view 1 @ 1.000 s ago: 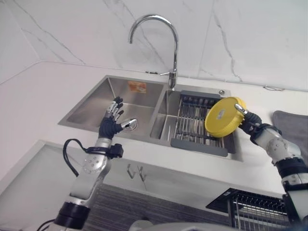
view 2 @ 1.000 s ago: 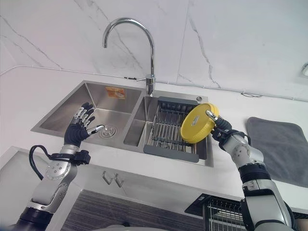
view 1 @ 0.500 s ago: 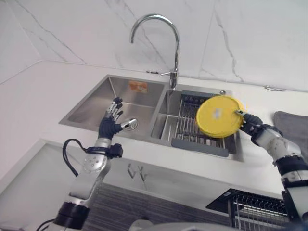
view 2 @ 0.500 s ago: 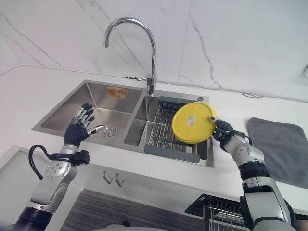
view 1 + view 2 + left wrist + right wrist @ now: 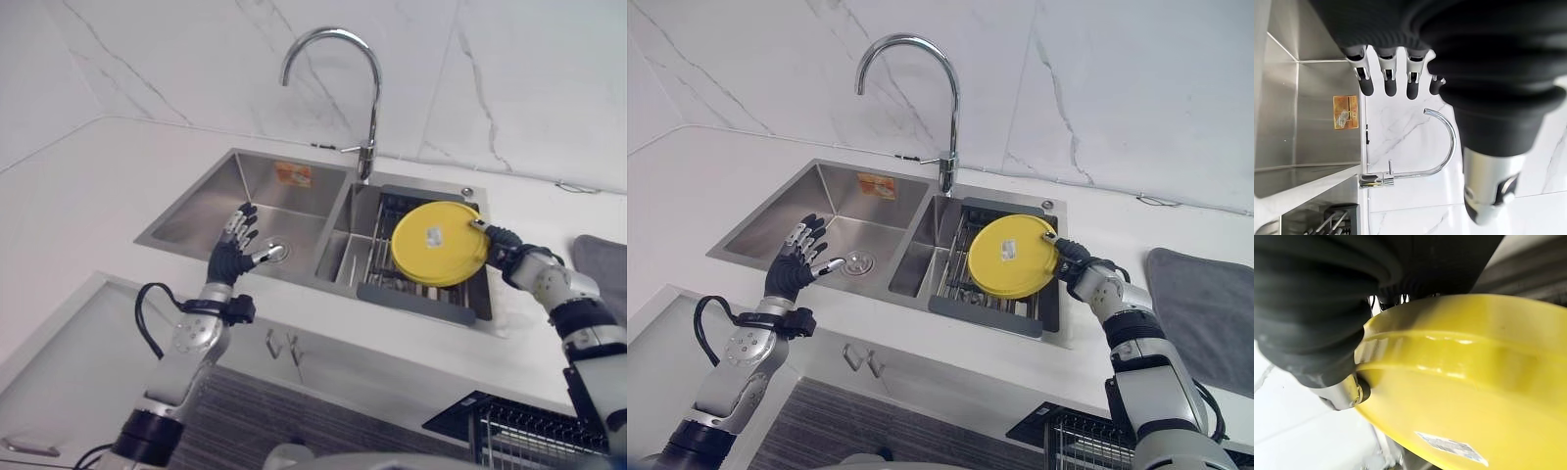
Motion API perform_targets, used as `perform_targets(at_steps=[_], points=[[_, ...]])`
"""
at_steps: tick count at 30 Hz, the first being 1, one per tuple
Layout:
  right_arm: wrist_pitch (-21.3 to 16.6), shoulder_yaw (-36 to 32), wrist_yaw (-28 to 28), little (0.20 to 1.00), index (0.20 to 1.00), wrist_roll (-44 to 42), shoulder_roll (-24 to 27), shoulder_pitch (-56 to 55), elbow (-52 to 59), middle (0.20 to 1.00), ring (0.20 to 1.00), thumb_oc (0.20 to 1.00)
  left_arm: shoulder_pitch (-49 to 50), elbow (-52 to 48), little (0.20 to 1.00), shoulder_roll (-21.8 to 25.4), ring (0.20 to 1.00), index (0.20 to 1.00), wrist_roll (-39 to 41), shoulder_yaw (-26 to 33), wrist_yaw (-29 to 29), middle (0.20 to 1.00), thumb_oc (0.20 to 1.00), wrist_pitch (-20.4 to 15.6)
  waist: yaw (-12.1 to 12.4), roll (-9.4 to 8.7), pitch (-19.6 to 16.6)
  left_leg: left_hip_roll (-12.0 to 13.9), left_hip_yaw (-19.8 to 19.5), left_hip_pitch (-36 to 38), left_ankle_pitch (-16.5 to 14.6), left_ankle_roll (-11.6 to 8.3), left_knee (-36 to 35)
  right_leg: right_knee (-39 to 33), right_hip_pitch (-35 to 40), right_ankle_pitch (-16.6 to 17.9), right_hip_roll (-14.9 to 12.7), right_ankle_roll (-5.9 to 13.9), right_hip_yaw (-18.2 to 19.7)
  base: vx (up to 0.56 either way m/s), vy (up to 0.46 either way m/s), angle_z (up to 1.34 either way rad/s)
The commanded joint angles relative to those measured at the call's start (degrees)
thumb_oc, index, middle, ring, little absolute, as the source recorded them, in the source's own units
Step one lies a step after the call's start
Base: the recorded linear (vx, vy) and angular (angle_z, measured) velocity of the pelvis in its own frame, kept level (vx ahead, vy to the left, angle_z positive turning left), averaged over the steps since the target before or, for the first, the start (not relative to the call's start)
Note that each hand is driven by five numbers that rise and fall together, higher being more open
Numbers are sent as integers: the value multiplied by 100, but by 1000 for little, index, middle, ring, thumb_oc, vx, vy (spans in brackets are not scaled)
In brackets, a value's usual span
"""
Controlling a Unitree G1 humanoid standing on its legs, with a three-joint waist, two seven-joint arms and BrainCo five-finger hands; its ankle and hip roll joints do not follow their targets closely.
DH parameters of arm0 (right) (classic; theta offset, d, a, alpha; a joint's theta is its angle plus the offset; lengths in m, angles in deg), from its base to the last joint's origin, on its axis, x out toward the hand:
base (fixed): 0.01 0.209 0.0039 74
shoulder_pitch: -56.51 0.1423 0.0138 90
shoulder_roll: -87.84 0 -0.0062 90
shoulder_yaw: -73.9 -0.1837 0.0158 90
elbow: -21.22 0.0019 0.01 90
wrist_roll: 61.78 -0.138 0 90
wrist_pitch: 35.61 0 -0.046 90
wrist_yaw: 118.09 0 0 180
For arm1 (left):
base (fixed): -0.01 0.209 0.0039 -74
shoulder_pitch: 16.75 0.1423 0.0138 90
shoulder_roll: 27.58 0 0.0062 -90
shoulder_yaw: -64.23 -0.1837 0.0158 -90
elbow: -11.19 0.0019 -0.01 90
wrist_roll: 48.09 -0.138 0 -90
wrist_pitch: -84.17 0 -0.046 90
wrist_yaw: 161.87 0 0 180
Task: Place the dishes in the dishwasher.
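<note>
A round yellow plate (image 5: pixel 439 244) hangs tilted over the right sink basin, its underside with a small label turned up toward me. My right hand (image 5: pixel 502 244) is shut on its right rim, the thumb (image 5: pixel 1349 390) pressing the edge of the yellow plate (image 5: pixel 1474 396) in the right wrist view. Beneath it lies a dark dish rack (image 5: pixel 404 284) set in the right basin. My left hand (image 5: pixel 231 257) is raised over the front edge of the left basin (image 5: pixel 225 211), open with fingers (image 5: pixel 1390 78) spread and nothing in it.
A tall curved chrome faucet (image 5: pixel 355 93) stands behind the divider between the basins. White counter (image 5: pixel 88 186) surrounds the steel sink. A grey mat (image 5: pixel 1205 313) lies on the counter at the right. A wire dishwasher rack (image 5: pixel 534 431) shows below the counter at the lower right.
The plate has swung left and down, from upright beside the rack to tilted over the right basin, and my right hand followed. The camera has shifted a little. The left hand stays as it was.
</note>
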Motion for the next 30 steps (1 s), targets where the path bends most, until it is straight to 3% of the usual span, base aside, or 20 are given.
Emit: perform_targets(at_steps=[1, 8, 15, 18, 20, 21, 22, 24, 26, 29, 30], points=[[-745, -105, -492, 200, 200, -482, 106, 481, 510, 200, 200, 200, -247, -73, 1000, 235, 1000, 1000, 113, -116, 91, 1000, 1000, -348, 97, -193, -109, 196, 23, 202, -285, -154, -10, 14, 179, -179, -172, 3, 177, 0, 0, 0], [-1377, -561, -352, 200, 200, -1284, -274, -293, 2069, 200, 200, 200, 9, -120, 1000, 246, 1000, 1000, 109, 35, 360, 1000, 1000, -494, 14, -161, -122, 225, 57, 194, -282, -133, -10, 14, 137, -186, -132, -30, 174, -13, -59, 0], [-1734, -912, -100, 200, 200, -1430, -685, -1499, 3822, 200, 200, 200, 296, -194, 1000, 101, 1000, 1000, -54, 258, 275, 1000, 1000, -489, -291, -64, -153, 366, 269, 202, -218, -146, -10, 14, -24, -190, -17, -90, 355, -21, -134, -4], [-1816, -1266, -125, 200, 200, -1421, -802, -2199, 4471, 200, 200, 200, 492, -327, 1000, -46, 1000, 1000, 73, 442, 312, 1000, 1000, -569, -470, 3, -160, 382, 552, 235, -129, -167, -10, 14, -151, -158, 33, -88, 501, -68, -5, -14], [-1802, -1382, -131, 200, 200, -1464, -816, -2308, 4597, 200, 200, 200, 604, -443, 1000, -188, 1000, 1000, 101, 496, 278, 1000, 1000, -746, -460, -20, -16, 351, 254, 153, -129, -244, 365, 14, -204, -112, 14, -124, 760, -215, 310, -28], [-1688, -1320, -275, 200, 200, -1330, -879, -2207, 4560, 200, 200, 200, 633, -528, 1000, -323, 1000, 1000, 20, 546, 129, 1000, 1000, -864, -391, -136, 134, 244, -385, -127, -212, -240, 1209, 14, -274, 18, -69, -130, 1108, -275, 484, -42], [-1703, -1273, -263, 200, 200, -1309, -899, -2189, 4577, 200, 200, 200, 623, -583, 1000, -348, 1000, 1000, -11, 557, 73, 1000, 1000, -885, -381, -162, 171, 170, -543, -138, -340, -191, 1209, 14, -305, 76, -122, -96, 1217, -259, 535, -94], [-1798, -1265, -304, 200, 200, -1289, -1051, -2378, 4788, 200, 200, 200, 532, -618, 1000, -349, 1000, 1000, -105, 616, 61, 1000, 1000, -1013, -520, -163, 276, 17, -464, 53, -612, -23, 806, 14, -504, 341, -411, 126, 1363, -221, 530, -146], [-1903, -1349, -286, 200, 200, -1303, -1208, -2575, 5017, 200, 200, 200, 354, -537, 1000, -311, 1000, 1000, -112, 634, 150, 1000, 1000, -1062, -682, -152, 342, -62, -414, 291, -662, 20, 415, 29, -749, 638, -710, 379, 1384, -185, 485, -43], [-1862, -1604, -361, 200, 200, -1471, -1343, -2982, 5350, 200, 200, 200, 272, -646, 1000, -257, 1000, 1000, -176, 740, 354, 1000, 1000, -1135, -804, -219, 475, -405, -722, 461, -767, 107, 226, 307, -1142, 1199, -1124, 461, 1372, -157, 416, 13], [-1830, -1582, -386, 200, 200, -1479, -1384, -3088, 5444, 200, 200, 200, 310, -702, 1000, -223, 1000, 1000, -212, 798, 321, 1000, 1000, -1183, -789, -247, 514, -501, -719, 528, -793, 142, 164, 464, -1252, 1352, -1176, 498, 1177, -129, 351, 21]])
